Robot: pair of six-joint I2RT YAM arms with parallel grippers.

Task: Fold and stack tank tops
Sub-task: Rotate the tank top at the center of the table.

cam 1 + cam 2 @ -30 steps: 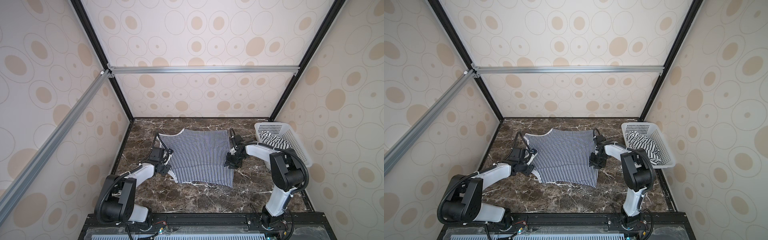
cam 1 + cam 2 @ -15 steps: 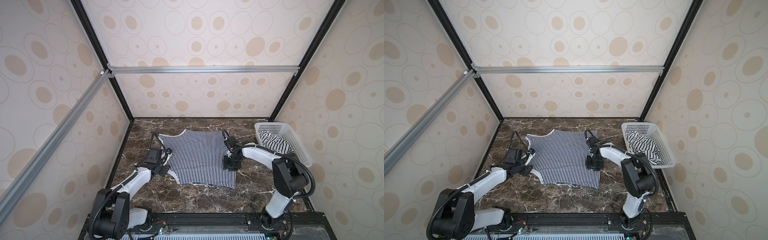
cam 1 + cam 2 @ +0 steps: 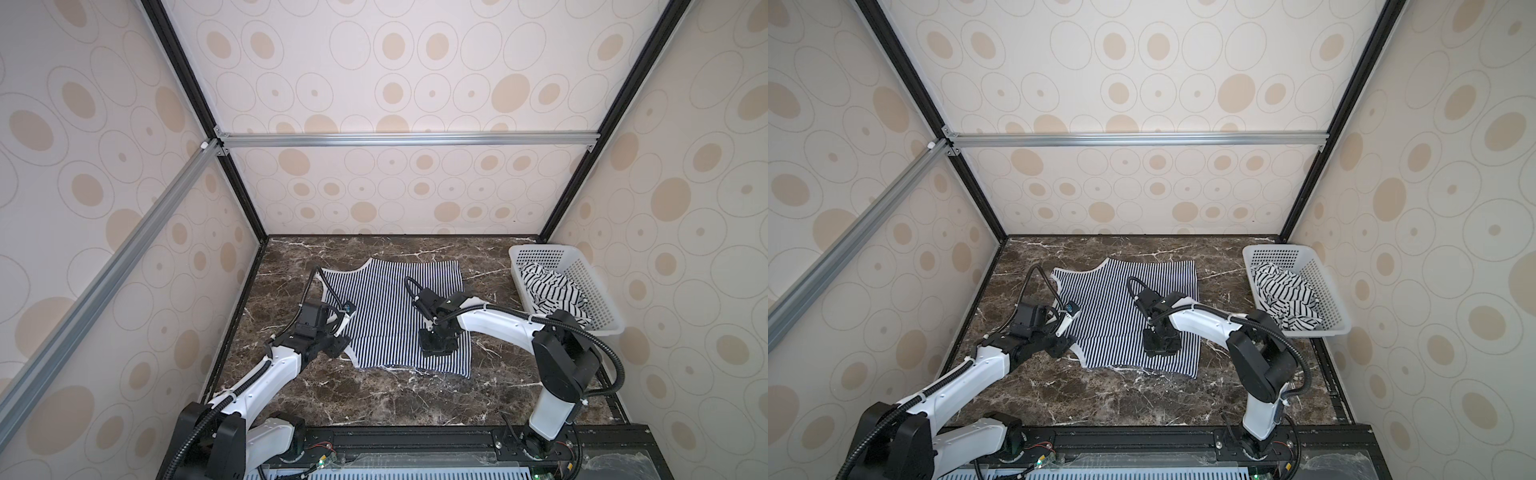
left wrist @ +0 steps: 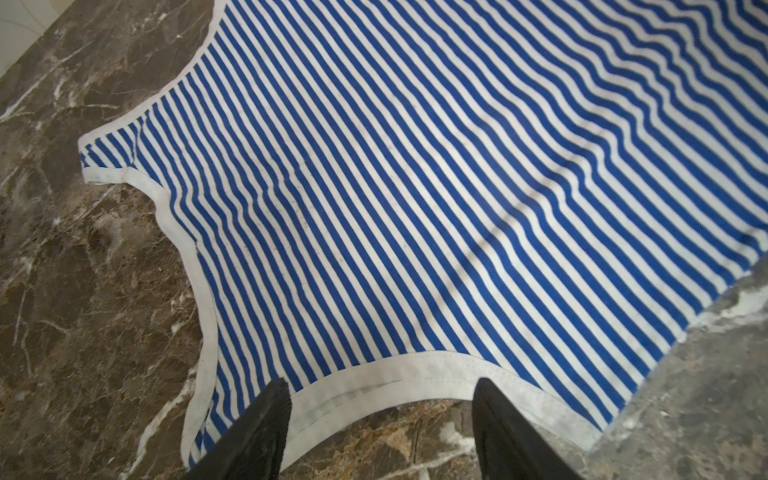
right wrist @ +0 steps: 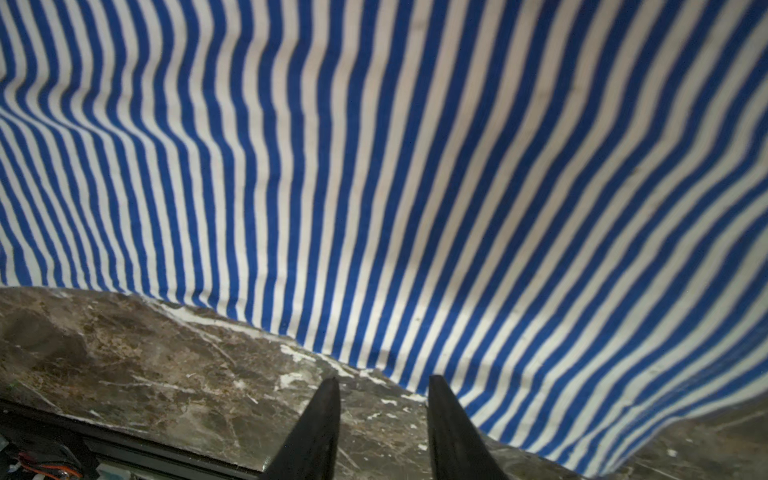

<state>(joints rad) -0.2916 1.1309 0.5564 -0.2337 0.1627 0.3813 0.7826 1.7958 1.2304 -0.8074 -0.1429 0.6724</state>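
Note:
The finely striped tank top lies spread flat on the marble table, straps to the left, hem to the right. My left gripper sits low at its left side. In the left wrist view the gripper is open, its fingers straddling the white armhole trim with nothing held. My right gripper hovers over the top's near right part. In the right wrist view it stands open with a narrow gap, at the fabric's near edge. The wide-striped tank top lies crumpled in the basket.
The white perforated basket stands at the table's right edge against the wall. Patterned walls close in the left, back and right sides. A black rail runs along the front, carrying both arm bases. Bare marble shows in front of the spread top.
My right gripper has moved from the top's right edge leftward and nearer, over the fabric. My left arm has risen a little and its jaws have opened wider at the armhole trim.

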